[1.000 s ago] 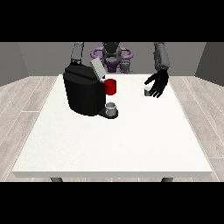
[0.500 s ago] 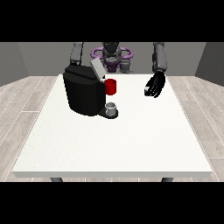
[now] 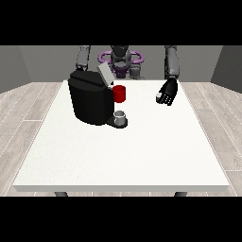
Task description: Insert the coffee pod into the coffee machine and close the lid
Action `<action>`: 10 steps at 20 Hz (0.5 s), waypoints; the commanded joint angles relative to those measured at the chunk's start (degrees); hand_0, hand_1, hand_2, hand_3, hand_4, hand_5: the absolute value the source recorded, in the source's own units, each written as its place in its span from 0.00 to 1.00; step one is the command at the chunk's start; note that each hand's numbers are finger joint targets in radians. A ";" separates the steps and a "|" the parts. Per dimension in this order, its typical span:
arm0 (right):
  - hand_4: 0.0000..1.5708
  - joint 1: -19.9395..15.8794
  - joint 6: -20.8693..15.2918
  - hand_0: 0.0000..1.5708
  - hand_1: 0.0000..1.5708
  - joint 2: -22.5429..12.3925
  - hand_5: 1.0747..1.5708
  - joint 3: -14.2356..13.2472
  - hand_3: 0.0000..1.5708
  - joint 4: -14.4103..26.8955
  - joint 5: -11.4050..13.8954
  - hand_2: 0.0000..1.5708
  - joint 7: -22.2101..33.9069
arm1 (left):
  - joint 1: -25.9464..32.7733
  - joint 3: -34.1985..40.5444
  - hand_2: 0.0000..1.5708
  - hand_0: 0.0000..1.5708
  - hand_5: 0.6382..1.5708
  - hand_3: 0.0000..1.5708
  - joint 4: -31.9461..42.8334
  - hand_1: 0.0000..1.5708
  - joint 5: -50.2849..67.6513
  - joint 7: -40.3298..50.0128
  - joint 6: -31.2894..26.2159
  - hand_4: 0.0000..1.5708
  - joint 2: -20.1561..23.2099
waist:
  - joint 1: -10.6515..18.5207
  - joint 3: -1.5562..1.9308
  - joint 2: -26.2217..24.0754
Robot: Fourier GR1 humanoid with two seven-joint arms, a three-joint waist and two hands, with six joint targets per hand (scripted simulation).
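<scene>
The black coffee machine (image 3: 92, 101) stands on the left half of the white table (image 3: 142, 151). Its grey lid (image 3: 105, 74) is tilted up and open. A red part (image 3: 119, 93) sticks out of its front, above a small grey cup (image 3: 121, 116) on the drip base. The hand at the view's right (image 3: 168, 91) hovers over the table to the right of the machine. Its fingers are curled on a small white coffee pod (image 3: 159, 98). The other arm (image 3: 83, 57) reaches down behind the machine, which hides its hand.
The robot's torso (image 3: 121, 61) stands behind the table's far edge. Bare white tabletop spreads from the machine to the near edge and to the right edge. Wooden floor surrounds the table.
The hand at the view's right has turned a little with the pod at its fingers and has hardly shifted. The machine, lid and cup have not moved.
</scene>
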 commanded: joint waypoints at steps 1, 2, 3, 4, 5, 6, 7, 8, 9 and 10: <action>0.00 -0.30 -0.39 0.00 0.00 -1.20 1.00 -2.21 0.00 1.25 -0.58 0.00 3.05 | 1.06 -0.48 0.71 0.66 1.00 0.64 1.65 0.66 -1.86 -2.22 0.04 0.25 -1.69 | 1.70 -0.13 -2.90; 0.00 1.09 -1.26 0.00 0.00 0.67 1.00 1.59 0.00 -0.79 2.05 0.00 -0.45 | -1.64 2.22 0.76 0.72 1.00 0.69 4.98 0.72 -1.18 -4.88 3.31 0.25 -0.40 | -0.77 -0.14 0.38; 0.00 -0.44 -1.94 0.00 0.00 0.43 1.00 -0.59 0.00 2.83 1.18 0.00 -0.81 | -3.45 1.51 0.80 0.73 1.00 0.74 2.79 0.73 -1.43 -1.72 0.40 0.30 -2.26 | 0.54 -0.12 -0.53; 0.00 2.61 -1.87 0.00 0.00 0.25 1.00 0.56 0.00 2.64 2.26 0.00 -1.02 | -0.98 0.15 0.82 0.76 1.00 0.77 1.59 0.76 -2.15 -2.01 0.90 0.32 -3.48 | 1.08 -0.12 -3.47; 0.00 2.84 -0.31 0.00 0.00 -0.86 1.00 0.12 0.00 0.77 1.34 0.00 1.85 | -0.88 1.53 0.83 0.81 1.00 0.79 2.42 0.81 -0.86 -3.22 0.06 0.32 -2.99 | 0.54 -0.13 -4.68; 0.00 -2.21 -1.11 0.00 0.00 0.17 1.00 0.78 0.00 -1.28 1.77 0.00 4.12 | -4.03 3.62 0.87 0.87 1.00 0.83 3.31 0.87 1.35 -3.71 0.77 0.31 -3.77 | -0.49 -0.15 -1.71; 0.00 1.67 0.82 0.00 0.00 -3.36 1.00 -3.51 0.00 4.37 -0.79 0.00 -2.38 | -2.74 3.33 0.89 0.90 1.00 0.85 -0.72 0.90 3.55 -6.25 -2.49 0.31 -4.04 | 2.55 -0.09 -3.25; 0.00 0.13 -0.33 0.00 0.00 -1.82 1.00 -1.16 0.00 1.92 1.10 0.00 2.93 | -3.80 3.85 0.91 0.91 1.00 0.86 1.23 0.91 3.83 -3.95 -3.21 0.31 -5.97 | 0.86 -0.13 -4.06; 0.00 0.97 -1.61 0.00 0.00 -1.31 1.00 -2.16 0.00 5.16 1.06 0.00 -0.79 | -4.66 3.79 0.91 0.92 1.00 0.87 -0.96 0.92 4.41 -5.60 -5.60 0.33 -4.68 | 3.12 -0.10 -4.43; 0.00 -2.04 -1.72 0.00 0.00 -1.25 1.00 -2.06 0.00 3.47 1.13 0.00 1.73 | -6.44 5.10 0.91 0.92 1.00 0.86 0.87 0.92 4.43 -5.15 -6.09 0.33 -3.67 | 1.97 -0.12 -3.18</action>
